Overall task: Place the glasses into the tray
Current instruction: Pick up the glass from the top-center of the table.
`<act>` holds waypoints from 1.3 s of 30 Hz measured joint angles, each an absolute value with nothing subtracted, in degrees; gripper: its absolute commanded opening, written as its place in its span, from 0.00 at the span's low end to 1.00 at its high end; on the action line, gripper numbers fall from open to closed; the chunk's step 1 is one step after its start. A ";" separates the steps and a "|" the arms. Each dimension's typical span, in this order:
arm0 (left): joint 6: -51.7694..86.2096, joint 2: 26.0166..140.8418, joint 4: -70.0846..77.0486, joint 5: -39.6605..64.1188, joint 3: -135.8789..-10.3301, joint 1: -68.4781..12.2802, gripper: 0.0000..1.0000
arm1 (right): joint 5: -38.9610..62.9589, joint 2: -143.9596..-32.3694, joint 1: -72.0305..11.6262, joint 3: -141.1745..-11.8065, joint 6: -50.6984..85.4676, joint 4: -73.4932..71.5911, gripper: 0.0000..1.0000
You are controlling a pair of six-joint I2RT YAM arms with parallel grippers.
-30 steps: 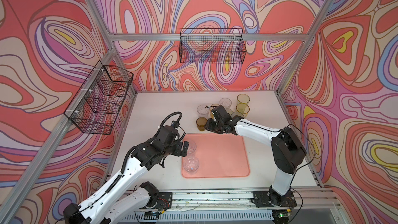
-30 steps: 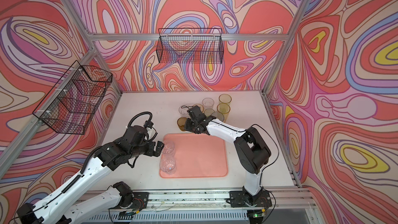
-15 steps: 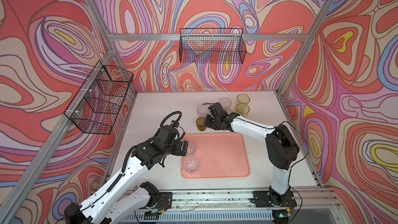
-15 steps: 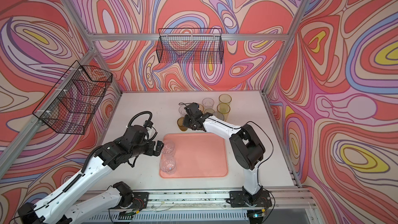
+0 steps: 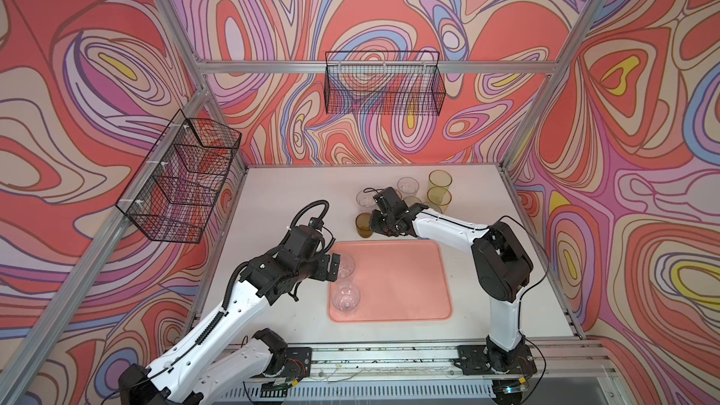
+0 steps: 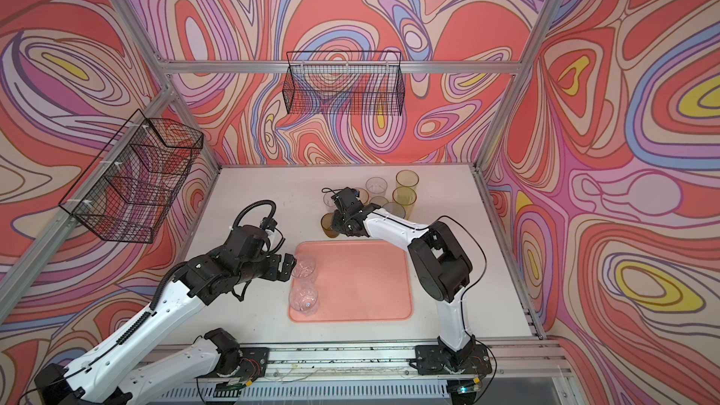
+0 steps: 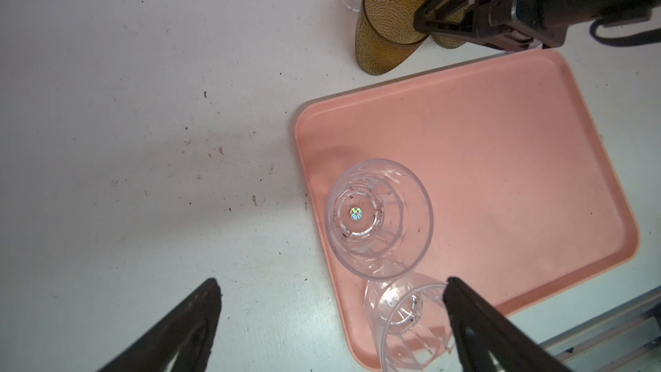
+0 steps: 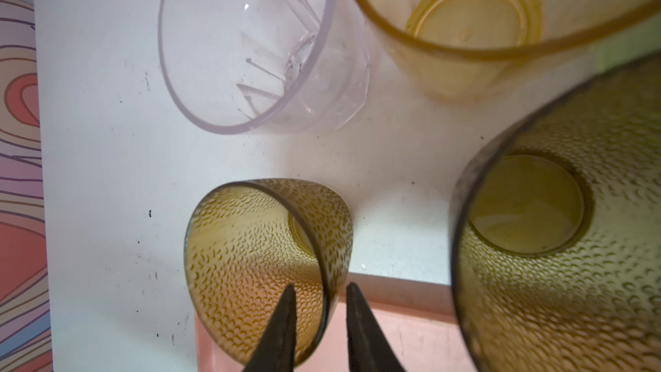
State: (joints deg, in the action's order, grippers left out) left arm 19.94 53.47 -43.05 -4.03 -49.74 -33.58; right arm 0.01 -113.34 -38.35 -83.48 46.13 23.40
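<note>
While I stand at the front rail, the pink tray (image 5: 401, 278) lies nearest. Inside it, along its left edge, stand a nearer clear glass (image 5: 345, 298) at about 8 o'clock and a farther clear glass (image 5: 346, 264) at 9 o'clock. The left gripper (image 5: 335, 266) hangs just beside the farther one, jaws spread wide and holding nothing. Just past the tray's 11 o'clock corner an amber dimpled glass (image 5: 363, 226) stands on the white table (image 5: 296, 188). The right gripper (image 8: 321, 288) straddles its rim, one finger inside and one outside, though I cannot tell whether they pinch the wall. Beyond, toward 12 and 1 o'clock, cluster more glasses (image 5: 439, 180).
</note>
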 measured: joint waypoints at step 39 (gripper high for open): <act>19.94 53.52 -43.07 -4.05 -49.76 -32.71 1.00 | 1.32 -113.36 -39.03 -83.57 44.42 23.16 0.00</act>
